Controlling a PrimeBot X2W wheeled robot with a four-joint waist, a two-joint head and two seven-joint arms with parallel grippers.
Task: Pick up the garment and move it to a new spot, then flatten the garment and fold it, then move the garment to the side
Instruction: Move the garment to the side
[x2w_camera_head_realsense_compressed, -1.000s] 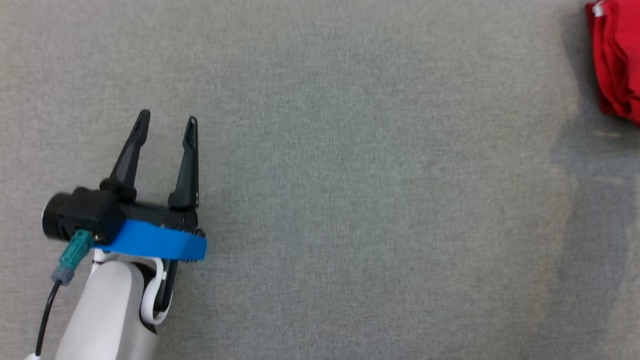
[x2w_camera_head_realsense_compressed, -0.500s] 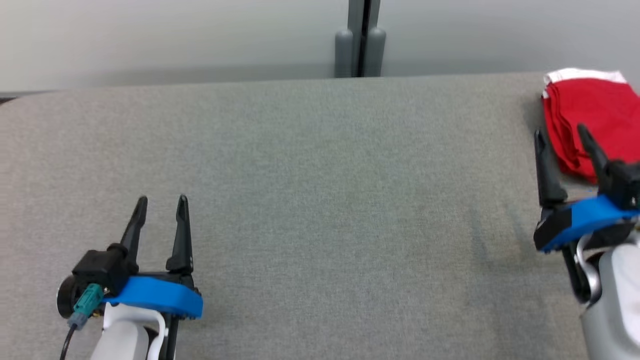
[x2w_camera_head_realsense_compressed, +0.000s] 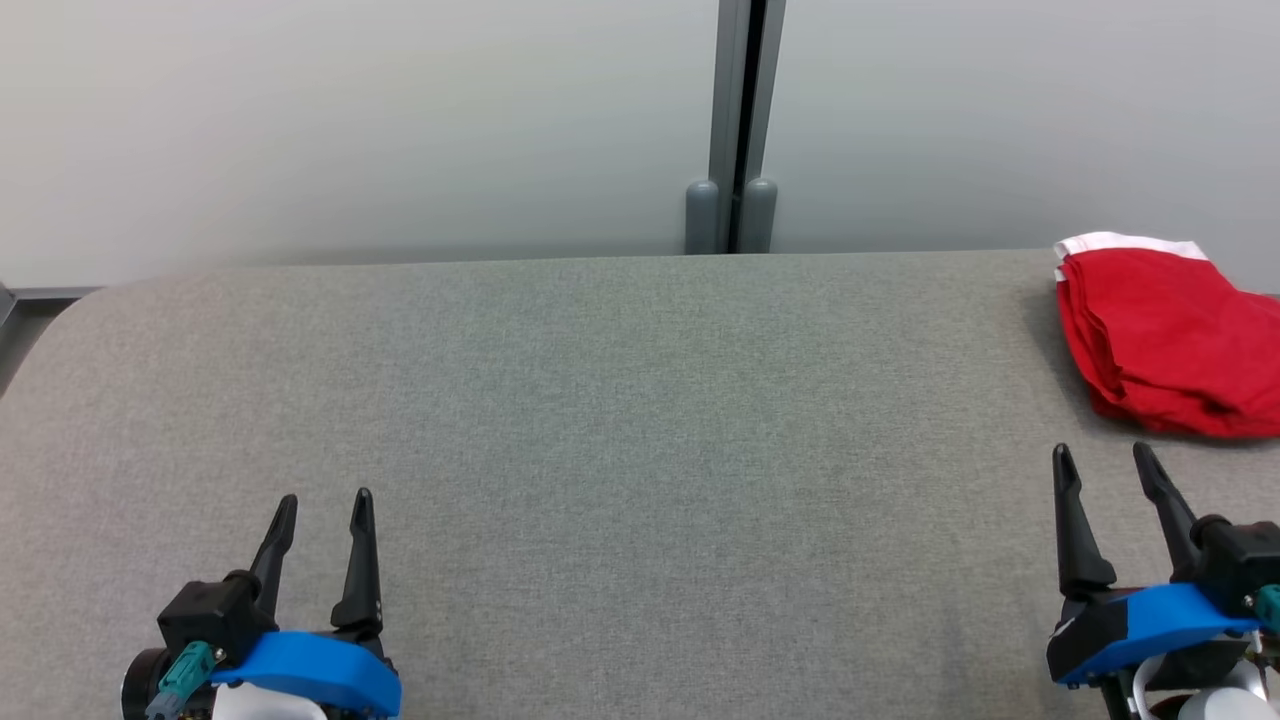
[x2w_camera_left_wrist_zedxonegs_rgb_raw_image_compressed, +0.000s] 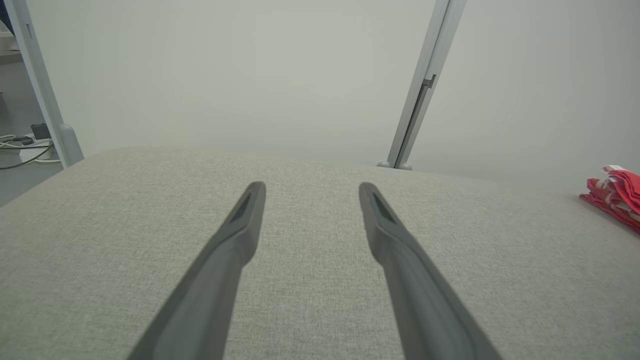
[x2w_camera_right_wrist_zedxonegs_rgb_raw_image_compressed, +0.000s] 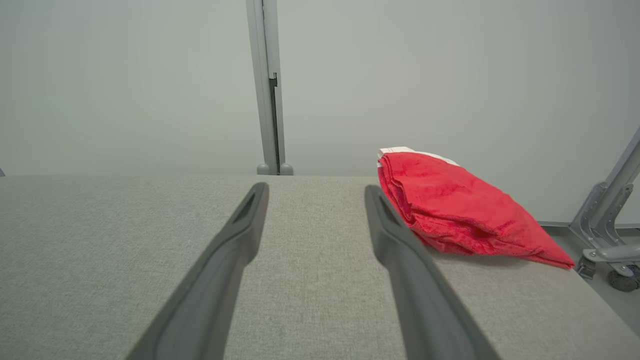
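Right gripper (x2w_camera_head_realsense_compressed: 1101, 452), spread empty like the left gripper (x2w_camera_head_realsense_compressed: 325, 497), should steer clear of the folded garment (x2w_camera_head_realsense_compressed: 1160, 340) on the counter (x2w_camera_head_realsense_compressed: 600, 400).

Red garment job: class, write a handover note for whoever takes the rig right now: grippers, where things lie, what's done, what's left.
Left gripper: open, empty, over the grey table, near left.
Right gripper: open, empty, near right, just short of the garment.
Red garment: folded, at the table's far right, touched by neither gripper.
Done: looks folded and set aside.
Left: probably nothing; check the fold.
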